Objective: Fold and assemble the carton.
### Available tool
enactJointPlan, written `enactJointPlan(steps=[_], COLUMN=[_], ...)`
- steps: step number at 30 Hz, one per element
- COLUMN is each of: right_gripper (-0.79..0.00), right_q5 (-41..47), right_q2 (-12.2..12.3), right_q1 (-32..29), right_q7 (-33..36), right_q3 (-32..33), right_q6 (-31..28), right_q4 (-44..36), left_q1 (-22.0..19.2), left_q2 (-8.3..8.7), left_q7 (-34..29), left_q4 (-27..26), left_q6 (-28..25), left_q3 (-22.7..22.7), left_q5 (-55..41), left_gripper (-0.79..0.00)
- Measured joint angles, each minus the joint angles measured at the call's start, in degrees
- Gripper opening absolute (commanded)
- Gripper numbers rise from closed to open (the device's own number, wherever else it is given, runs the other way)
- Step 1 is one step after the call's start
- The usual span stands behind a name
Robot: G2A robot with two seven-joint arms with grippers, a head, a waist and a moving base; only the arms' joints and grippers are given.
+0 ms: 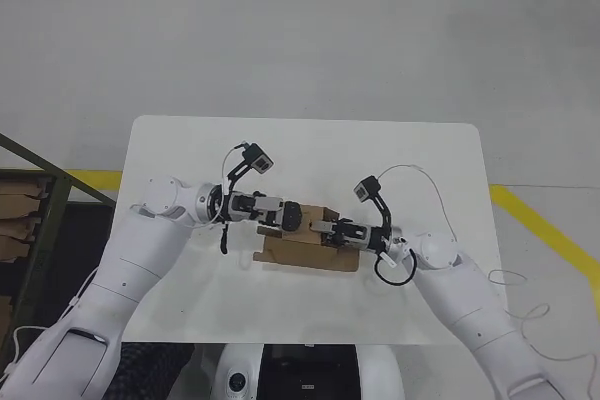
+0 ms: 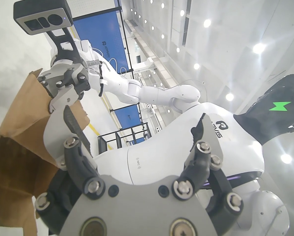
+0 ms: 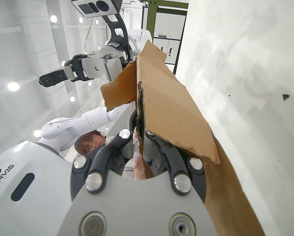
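Note:
A brown cardboard carton [image 1: 302, 250] lies partly unfolded at the middle of the white table [image 1: 180, 150], flaps sticking up. My right gripper [image 1: 326, 231] comes in from the right and is shut on an upright carton panel's edge [image 3: 139, 109]; that panel [image 3: 166, 99] runs away from the fingers. My left gripper [image 1: 292, 215] sits at the carton's far left top, open wide [image 2: 134, 114], one finger [image 2: 73, 124] close beside a flap [image 2: 19, 128] and nothing between the jaws. The left wrist view shows the right gripper [image 2: 63, 92] holding the carton.
A green-framed rack with flat cardboard pieces [image 1: 10, 220] stands off the table's left side. Yellow tape [image 1: 545, 225] marks the floor on the right. The table's far half and front left are bare white surface.

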Motion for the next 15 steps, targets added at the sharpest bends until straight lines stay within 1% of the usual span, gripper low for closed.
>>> enactJointPlan(steps=[7,15], right_gripper=[-0.785,-0.785], right_q5=[-0.67,0.31], right_q2=[0.03,1.04], right_q1=[-0.5,-2.77], right_q7=[-0.37,-1.03], right_q3=[0.13,4.12], right_q6=[-0.22,-1.58], right_q4=[-1.13,-2.99], left_q1=[0.06,0.46], left_q2=[-0.19,0.1], left_q7=[0.77,2.13], left_q4=[0.01,2.94], left_q6=[-0.77,-2.12], left_q3=[0.16,-2.9], left_q5=[0.17,-2.0], left_gripper=[0.0,0.0])
